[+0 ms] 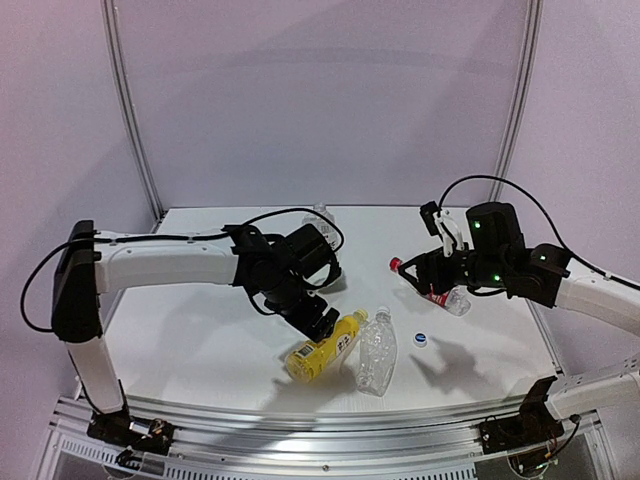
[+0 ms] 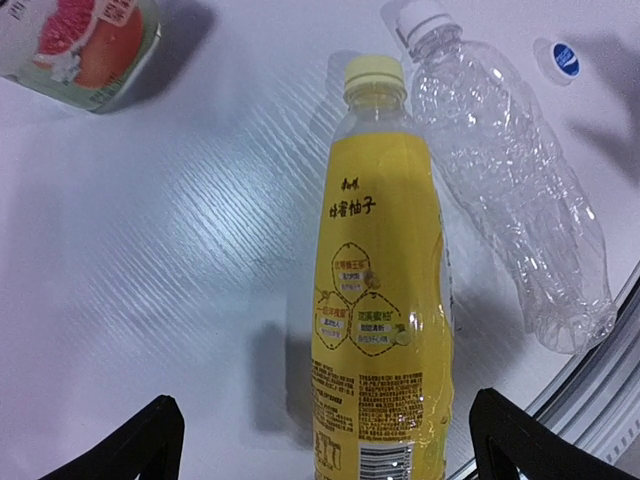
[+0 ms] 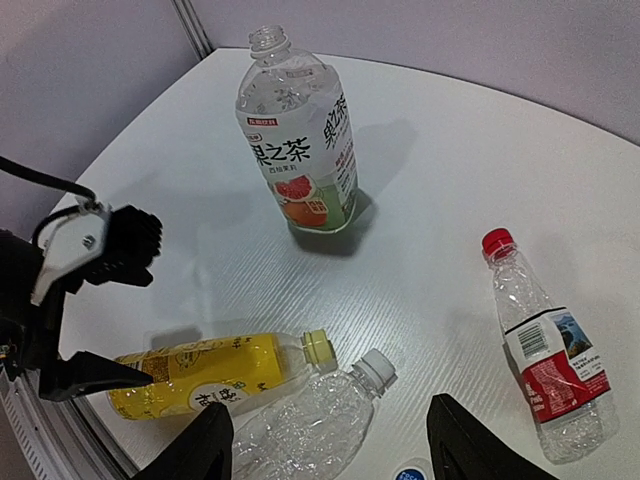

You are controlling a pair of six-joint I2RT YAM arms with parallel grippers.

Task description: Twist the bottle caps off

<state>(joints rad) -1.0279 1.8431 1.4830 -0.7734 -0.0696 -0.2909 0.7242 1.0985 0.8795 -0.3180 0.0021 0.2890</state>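
The yellow bottle lies on the table with its yellow cap on. My left gripper is open just above it, one finger on each side of its lower end. Beside it lies the plain clear bottle with a white cap. A loose blue-and-white cap rests on the table. The fruit-label bottle stands upright with no cap. The red-label bottle lies flat with its red cap on. My right gripper hovers open and holds nothing.
The white table ends in a metal rail at the near edge, close to the yellow and clear bottles. Grey walls with straight metal posts stand behind. The left arm shows at the left of the right wrist view.
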